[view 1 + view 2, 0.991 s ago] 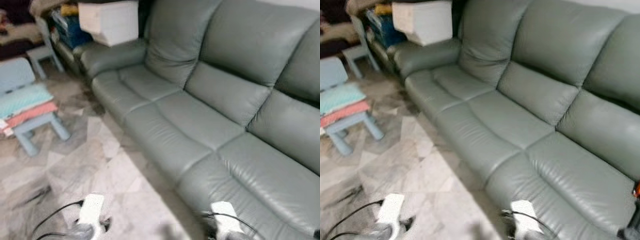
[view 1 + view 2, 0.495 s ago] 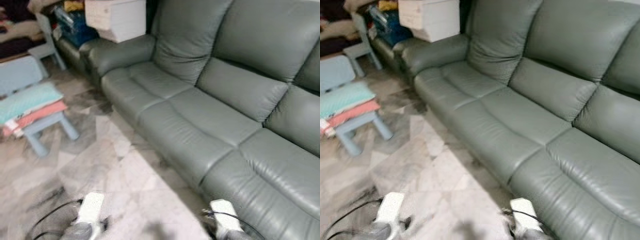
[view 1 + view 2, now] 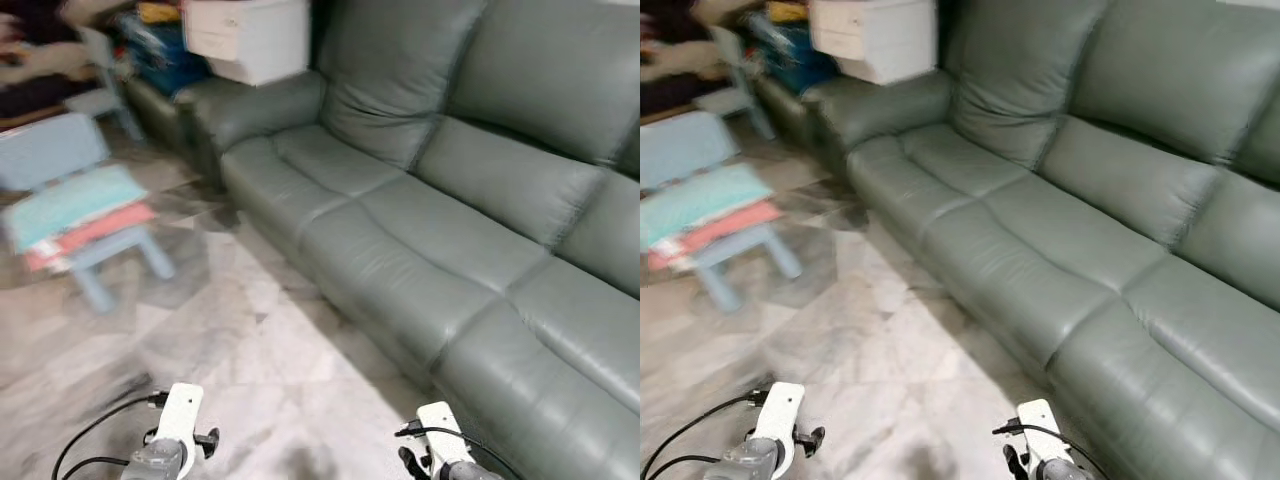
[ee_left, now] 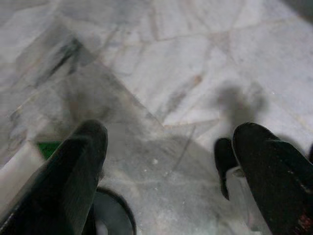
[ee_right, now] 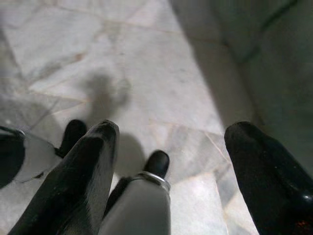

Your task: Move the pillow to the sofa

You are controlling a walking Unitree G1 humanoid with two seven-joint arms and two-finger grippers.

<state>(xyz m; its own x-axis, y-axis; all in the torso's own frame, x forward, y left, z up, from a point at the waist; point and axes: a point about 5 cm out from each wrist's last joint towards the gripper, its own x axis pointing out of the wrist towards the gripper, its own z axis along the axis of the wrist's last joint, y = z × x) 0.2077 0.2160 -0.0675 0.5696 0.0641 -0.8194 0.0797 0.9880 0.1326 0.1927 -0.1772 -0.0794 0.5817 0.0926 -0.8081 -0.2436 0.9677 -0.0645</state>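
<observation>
1. A pale marble floor [image 3: 250, 330] with grey veins covers the room, and the head views are slightly blurred.
2. At far left stands a small light-blue stool [image 3: 97, 252] with a backrest. On its seat lies the pillow [image 3: 70, 205], flat and teal, on top of a flat pink cushion [image 3: 95, 232]. The blur leaves it unclear whether more lies in that stack. The stack is well apart from the sofa.
3. Behind the stool, against the back of the room, is a second light-blue chair [image 3: 100, 70], and near it a blue crate [image 3: 165, 62] among other clutter too blurred to name.
4. A white box [image 3: 250, 35] with a drawer front sits on the sofa's armrest.
5. The grey-green leather sofa [image 3: 420, 230] runs from the middle of the room to the right edge, its seat cushions bare.
6. The left gripper [image 4: 166, 147] hangs low over the floor with its black fingers [image 4: 83, 161] spread wide, holding nothing.
7. The right gripper [image 5: 171, 142] hangs over the floor just beside the sofa's front edge. Its fingers [image 5: 93, 161] are spread apart too, with nothing between them.
</observation>
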